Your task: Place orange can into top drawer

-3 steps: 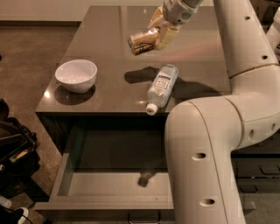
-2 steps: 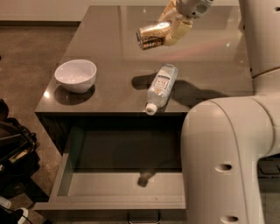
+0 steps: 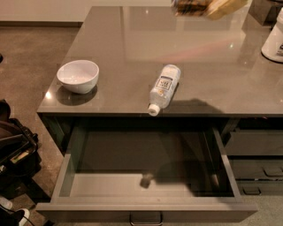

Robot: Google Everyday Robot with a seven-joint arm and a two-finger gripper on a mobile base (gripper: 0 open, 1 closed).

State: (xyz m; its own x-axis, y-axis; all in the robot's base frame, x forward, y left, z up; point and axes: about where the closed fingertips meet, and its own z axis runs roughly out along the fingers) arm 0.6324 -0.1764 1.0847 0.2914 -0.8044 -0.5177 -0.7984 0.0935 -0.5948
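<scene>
Currently, from the left: dark gear [image 3: 15, 150] sits on the floor beside the cabinet. A white bowl [image 3: 78, 76] stands upright on the grey counter [image 3: 128, 48], near its left front corner. Below the counter's near edge the top drawer [image 3: 66, 173] is pulled wide open, with its dark handle [image 3: 146, 217] at the middle of the front. The inside is plain grey apart from a small dim spot [image 3: 146, 180] on the floor that I can't identify. The clear water bottle [image 3: 164, 87] lies on its side near the counter's front edge, white cap pointing at the drawer. The orange can [image 3: 189, 6] is far back at the top edge, right of centre, lying sideways and off the surface, well apart from the drawer. The gripper [image 3: 221, 6] is just right of it, clenched on the can and mostly cut off. A white object [image 3: 274, 37] stands at the far right edge, and narrower dark drawers [image 3: 252, 159] sit below, right of the open one.
</scene>
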